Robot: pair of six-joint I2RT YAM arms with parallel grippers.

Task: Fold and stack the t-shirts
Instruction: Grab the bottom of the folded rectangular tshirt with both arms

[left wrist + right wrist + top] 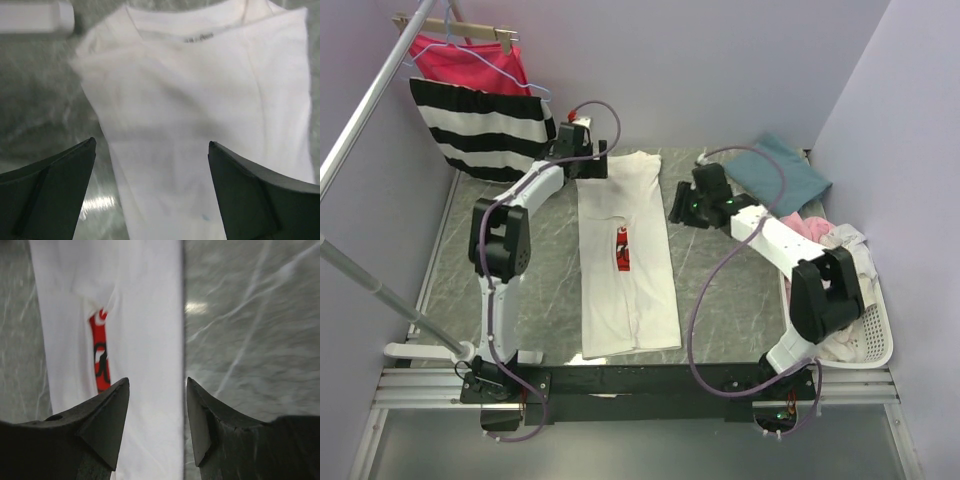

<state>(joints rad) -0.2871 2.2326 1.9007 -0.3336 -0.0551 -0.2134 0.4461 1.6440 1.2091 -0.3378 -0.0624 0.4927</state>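
A white t-shirt (626, 262) with a red logo print (622, 248) lies folded into a long narrow strip down the middle of the table. My left gripper (588, 168) is open above its far left corner; the left wrist view shows the collar end of the shirt (200, 95) between the spread fingers (50, 190). My right gripper (675, 208) is open and empty just off the shirt's right edge; its wrist view shows that edge (150, 340) and the red print (100, 355). A teal-blue t-shirt (782, 172) lies at the far right.
A white basket (868, 335) at the right edge holds pale white and pink cloth (818, 232). A striped garment (480, 128) and a red-pink garment (468, 64) hang on a rack at far left. A metal rail (370, 105) slants across the left side.
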